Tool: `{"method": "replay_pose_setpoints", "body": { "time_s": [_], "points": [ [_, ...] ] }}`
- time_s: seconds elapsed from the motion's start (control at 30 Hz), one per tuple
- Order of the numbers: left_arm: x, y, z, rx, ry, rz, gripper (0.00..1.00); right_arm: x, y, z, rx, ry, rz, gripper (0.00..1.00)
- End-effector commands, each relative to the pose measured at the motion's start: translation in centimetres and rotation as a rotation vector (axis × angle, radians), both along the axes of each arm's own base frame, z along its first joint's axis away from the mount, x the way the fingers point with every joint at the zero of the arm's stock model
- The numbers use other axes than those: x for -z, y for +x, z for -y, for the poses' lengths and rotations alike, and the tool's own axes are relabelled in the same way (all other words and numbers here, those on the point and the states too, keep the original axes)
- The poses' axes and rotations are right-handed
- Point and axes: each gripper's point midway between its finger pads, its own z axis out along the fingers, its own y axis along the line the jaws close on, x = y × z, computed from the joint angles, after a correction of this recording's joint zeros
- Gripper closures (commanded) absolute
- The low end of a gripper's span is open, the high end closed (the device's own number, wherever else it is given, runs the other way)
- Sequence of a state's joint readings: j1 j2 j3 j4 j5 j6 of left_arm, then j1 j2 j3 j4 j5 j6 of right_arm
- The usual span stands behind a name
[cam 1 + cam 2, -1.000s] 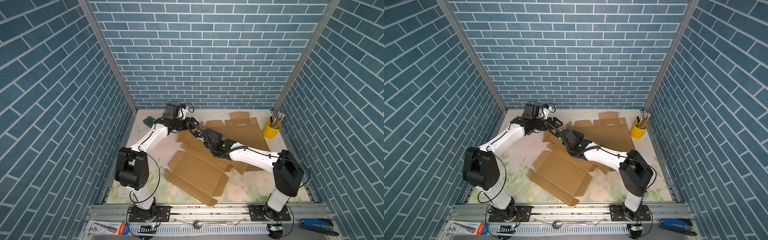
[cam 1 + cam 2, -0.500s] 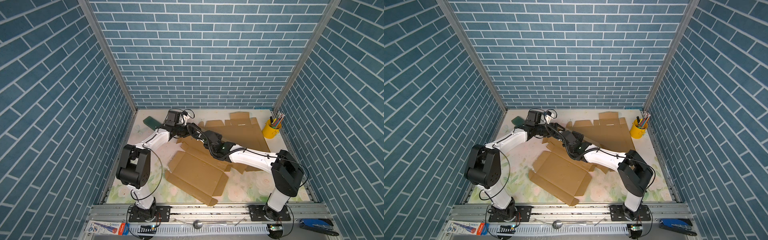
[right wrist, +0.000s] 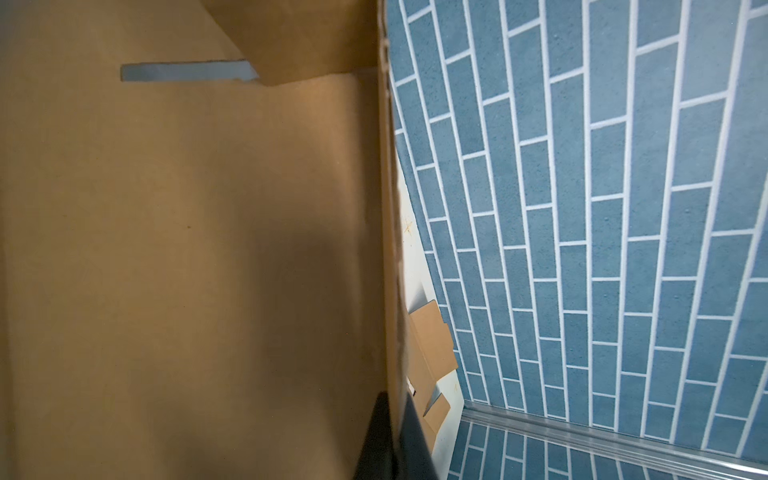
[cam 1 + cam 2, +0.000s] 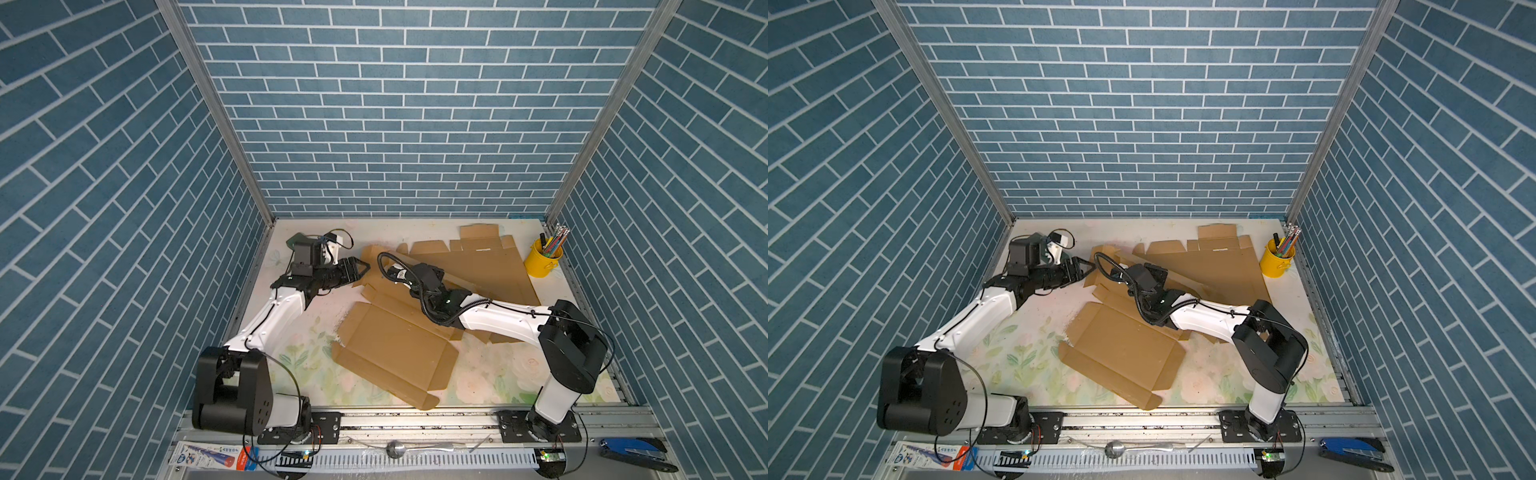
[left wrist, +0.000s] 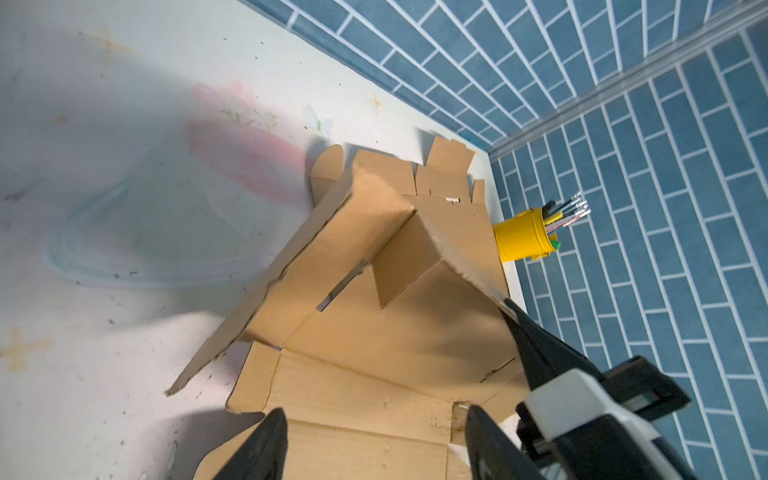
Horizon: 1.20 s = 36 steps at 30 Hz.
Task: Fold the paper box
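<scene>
Paper box [image 4: 395,349] lies mostly flat on the near middle of the tabletop [image 4: 316,332], its far panel held up by the right claw [image 3: 395,405], which is clenched on that panel's thin edge. Left claw [image 4: 359,266] hangs released just beside the raised flap, grasping nothing. The pinch looks shallow, so the edge may slip out or tear under a harder pull, and the panel would drop; a skewed left grab could crumple a crease. The pale floral tabletop looks smooth, so the sheet may slide. Beyond lie spare cardboard blanks [image 4: 490,266] and a yellow pencil cup [image 4: 542,264], then blue brick walls [image 4: 395,124].
</scene>
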State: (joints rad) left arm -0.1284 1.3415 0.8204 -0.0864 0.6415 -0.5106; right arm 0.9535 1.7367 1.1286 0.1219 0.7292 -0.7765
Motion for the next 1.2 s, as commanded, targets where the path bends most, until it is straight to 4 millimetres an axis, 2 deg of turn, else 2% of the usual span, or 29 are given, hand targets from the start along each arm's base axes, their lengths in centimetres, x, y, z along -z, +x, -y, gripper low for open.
{"method": "replay_pose_setpoints", "body": {
  "time_s": [0.0, 0.3, 0.47, 0.6, 0.7, 0.83, 1.0, 1.07, 1.17],
  "points": [
    [2.8, 0.1, -1.1, -0.116, -0.014, 0.013, 0.25, -0.4, 0.0, 0.5, -0.005, -0.005, 0.026, 1.00],
    [6.8, 0.8, 1.0, -0.105, -0.016, -0.005, 0.23, -0.3, -0.1, 0.6, -0.004, 0.001, 0.025, 1.00],
    [8.0, 1.2, 2.4, -0.083, -0.018, 0.000, 0.23, -0.1, -0.1, 0.5, -0.006, 0.000, 0.020, 1.00],
    [7.4, 1.5, 3.9, -0.050, -0.065, 0.010, 0.27, 0.1, -0.1, 0.5, -0.005, -0.002, 0.017, 1.00],
    [7.0, 0.7, 5.5, 0.000, -0.060, 0.022, 0.29, 0.1, -0.1, 0.5, -0.004, 0.000, 0.015, 1.00],
    [8.0, -0.3, 6.9, 0.042, -0.044, 0.003, 0.29, 0.1, -0.1, 0.4, -0.004, -0.001, 0.014, 1.00],
    [9.0, -0.5, 7.3, 0.054, -0.042, -0.011, 0.29, 0.3, -0.2, 0.4, -0.004, 0.000, 0.008, 1.00],
    [8.4, -0.5, 7.4, 0.062, -0.043, -0.004, 0.29, 0.3, -0.2, 0.4, -0.006, -0.004, 0.006, 1.00],
    [5.8, -0.5, 7.0, 0.076, -0.016, 0.036, 0.29, 0.2, -0.1, 0.6, -0.012, -0.020, 0.010, 1.00]
  ]
}}
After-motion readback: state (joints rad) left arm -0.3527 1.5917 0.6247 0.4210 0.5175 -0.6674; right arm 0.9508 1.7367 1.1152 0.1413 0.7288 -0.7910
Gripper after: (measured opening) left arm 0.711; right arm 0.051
